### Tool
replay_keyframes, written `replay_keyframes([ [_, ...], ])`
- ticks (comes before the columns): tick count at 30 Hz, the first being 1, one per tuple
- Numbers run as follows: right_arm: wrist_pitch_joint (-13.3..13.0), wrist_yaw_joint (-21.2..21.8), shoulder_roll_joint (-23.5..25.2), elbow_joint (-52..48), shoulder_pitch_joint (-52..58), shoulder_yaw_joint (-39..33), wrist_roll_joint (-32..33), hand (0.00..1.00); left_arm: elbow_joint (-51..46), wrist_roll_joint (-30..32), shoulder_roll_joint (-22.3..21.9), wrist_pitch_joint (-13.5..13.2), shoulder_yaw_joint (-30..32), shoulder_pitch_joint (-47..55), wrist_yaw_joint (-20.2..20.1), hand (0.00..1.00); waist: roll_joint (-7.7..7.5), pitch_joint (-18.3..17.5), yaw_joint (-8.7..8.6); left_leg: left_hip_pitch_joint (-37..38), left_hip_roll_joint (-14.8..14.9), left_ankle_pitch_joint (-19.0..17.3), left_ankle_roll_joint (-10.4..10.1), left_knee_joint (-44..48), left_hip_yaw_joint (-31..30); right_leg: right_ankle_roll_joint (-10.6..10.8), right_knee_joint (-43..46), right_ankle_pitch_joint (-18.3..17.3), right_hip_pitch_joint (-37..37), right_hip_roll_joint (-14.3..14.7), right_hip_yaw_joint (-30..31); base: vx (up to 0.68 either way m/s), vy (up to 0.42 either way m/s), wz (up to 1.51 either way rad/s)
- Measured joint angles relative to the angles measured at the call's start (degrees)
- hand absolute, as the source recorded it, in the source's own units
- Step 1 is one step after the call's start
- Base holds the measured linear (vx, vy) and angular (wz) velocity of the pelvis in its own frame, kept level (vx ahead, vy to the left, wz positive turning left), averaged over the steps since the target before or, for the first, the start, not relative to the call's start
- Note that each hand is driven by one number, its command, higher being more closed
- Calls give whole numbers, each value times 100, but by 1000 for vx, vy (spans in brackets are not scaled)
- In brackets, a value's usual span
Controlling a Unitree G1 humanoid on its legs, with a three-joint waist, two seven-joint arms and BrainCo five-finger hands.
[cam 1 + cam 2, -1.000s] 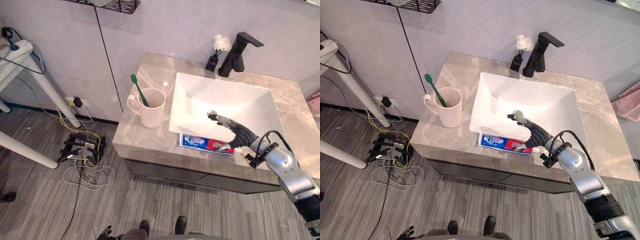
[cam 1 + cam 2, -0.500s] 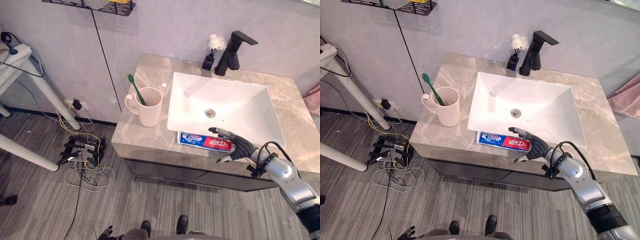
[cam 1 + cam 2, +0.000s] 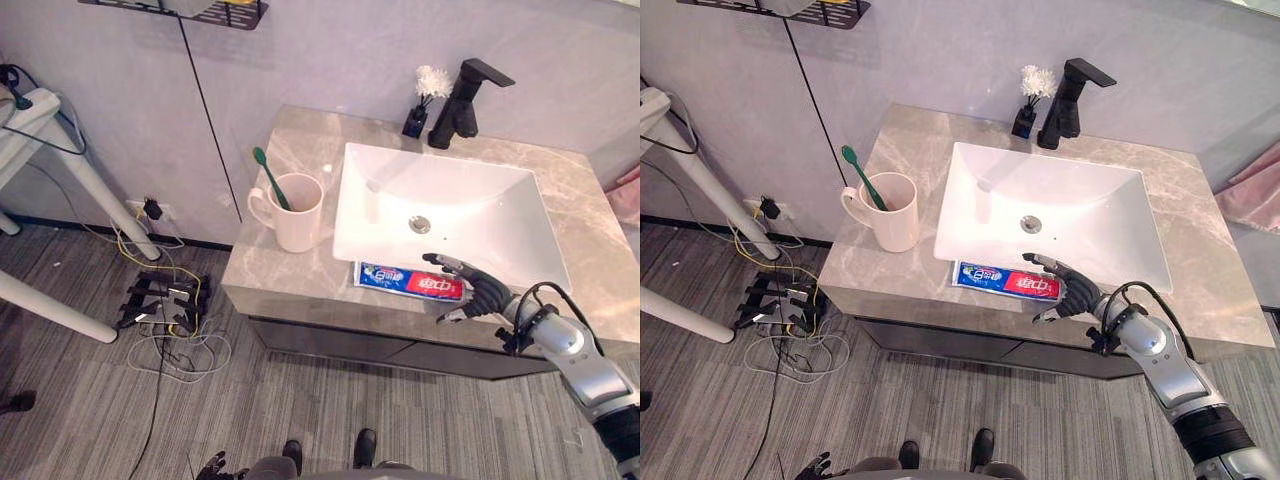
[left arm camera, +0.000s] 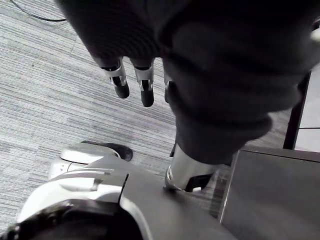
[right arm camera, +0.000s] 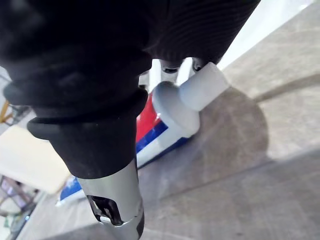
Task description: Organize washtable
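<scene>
Grey marble tabletop [image 3: 290, 275] with white sink [image 3: 470, 200]: left hand [image 4: 145, 92] idle over the floor, fingers straight; cream cup [image 3: 300, 225] keeping a green toothbrush [image 3: 272, 178] upright; toothpaste tube [image 3: 400, 280] flat along the front edge, not yet tidied; right hand [image 3: 480, 293] at its cap end, fingers loosely spread, seemingly poised to grasp.

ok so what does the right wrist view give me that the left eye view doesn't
Right wrist view adds: the white cap of the toothpaste tube, close up, under the right hand. Left eye view adds: the cream mug with a green toothbrush standing in it, the white basin, the black faucet and a small vase of white flowers beside it. Both share: the tube lying on the marble countertop in front of the basin, the open right hand over its cap end.
</scene>
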Motion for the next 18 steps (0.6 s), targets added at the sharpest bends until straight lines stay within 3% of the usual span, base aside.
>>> replay_keyframes([
  [18, 48, -47, 0, 145, -195, -86, 6, 0, -3, -35, 2, -2, 2, 7, -1, 0, -13, 6, -2, -63, -12, 15, 22, 1, 10, 1, 2, 28, -76, 2, 33, -3, 2, -1],
])
